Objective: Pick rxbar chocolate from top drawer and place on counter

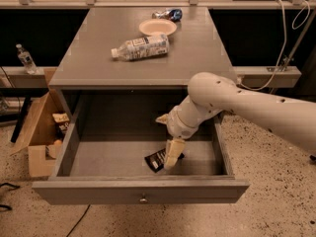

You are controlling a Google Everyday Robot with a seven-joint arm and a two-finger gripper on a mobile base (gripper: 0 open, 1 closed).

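We see our arm [237, 100] bend down from the right into the open drawer [103, 158], gripper [173, 158] pointing down at the black bar [155, 160]; it is open, not gripping.

Smooth cream plastic tool [171, 161] inside matte grey wooden top drawer [89, 191], metal knob [143, 199]
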